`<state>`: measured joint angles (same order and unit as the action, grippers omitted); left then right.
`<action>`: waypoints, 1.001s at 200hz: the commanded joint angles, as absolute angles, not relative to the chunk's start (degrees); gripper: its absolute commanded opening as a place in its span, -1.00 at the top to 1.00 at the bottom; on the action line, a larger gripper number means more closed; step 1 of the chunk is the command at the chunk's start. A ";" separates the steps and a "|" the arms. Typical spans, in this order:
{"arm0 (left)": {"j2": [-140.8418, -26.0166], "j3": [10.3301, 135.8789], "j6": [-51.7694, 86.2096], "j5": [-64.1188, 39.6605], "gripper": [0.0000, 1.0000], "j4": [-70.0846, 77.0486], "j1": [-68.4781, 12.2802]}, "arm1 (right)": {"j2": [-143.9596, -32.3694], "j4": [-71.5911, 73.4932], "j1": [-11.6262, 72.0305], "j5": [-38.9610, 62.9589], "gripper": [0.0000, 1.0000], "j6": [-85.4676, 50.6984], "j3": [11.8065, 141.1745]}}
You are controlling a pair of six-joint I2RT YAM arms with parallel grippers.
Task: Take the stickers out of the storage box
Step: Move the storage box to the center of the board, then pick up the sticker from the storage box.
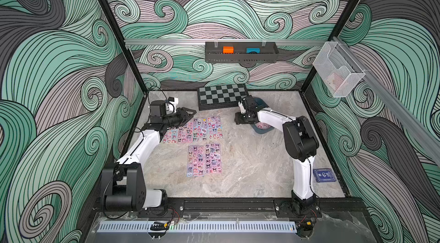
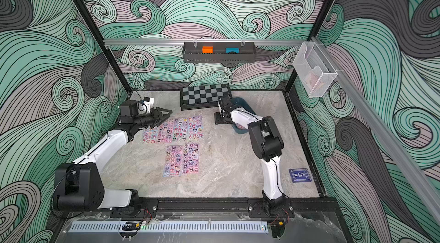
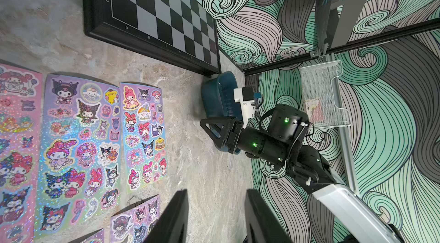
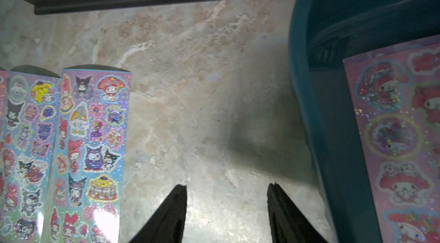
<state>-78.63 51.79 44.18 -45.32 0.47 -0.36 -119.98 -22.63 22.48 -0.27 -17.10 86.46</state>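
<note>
- the right hand (image 4: 228, 186) is hovering low over bare table (image 4: 190, 111), its jaws standing apart with nothing between them; it is grasping nothing.
- the storage box (image 4: 333, 134) is sitting just beside that hand, on the side facing away from the laid-out stickers (image 1: 195, 130), with its far end close to a corner of the chessboard (image 1: 221, 95).
- one sticker sheet (image 4: 400, 134) is lying inside the box, and its long axis seems to be running along the tub's length, roughly the way the right hand's fingers are pointing.
- in a top view the right arm is covering most of the box (image 1: 260, 131), with only a pink patch of the sheet (image 1: 263, 125) showing.
- the left hand (image 3: 215, 191) is hanging released and empty over the near end of the row of sheets, well apart from the box, so the right arm is plainly the nearer one.
- judging from this, the coming move is calling for a sideways shift over the tub wall and a dip onto the sheet's near edge.
- the sheet is looking thin, glossy and pink-purple, sparkling with glitter and printed with small cartoon characters; whether it is lying flat on the tub floor or leaning on a wall, i cannot tell.
- several like sheets are lying flat on the table: a row, and a pair (image 1: 204, 158) in front of it.
</note>
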 commanded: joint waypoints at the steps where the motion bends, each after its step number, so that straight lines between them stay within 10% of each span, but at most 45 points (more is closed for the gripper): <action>1: -79.27 53.61 44.12 -46.33 0.13 1.87 -0.38 | -119.50 -22.92 20.83 1.13 -0.16 -16.50 87.04; 90: -83.55 53.97 44.38 -48.10 0.13 3.59 -0.78 | -105.71 -29.65 15.24 2.85 -0.47 -12.67 87.46; 200: -86.07 57.13 41.85 -49.74 0.13 0.70 -2.76 | -127.18 -51.13 10.21 -12.55 -0.98 0.96 108.66</action>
<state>-84.68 54.68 43.70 -47.99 1.65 -2.33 -124.53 -45.56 10.26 -6.50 -2.79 104.40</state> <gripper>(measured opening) 0.437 0.984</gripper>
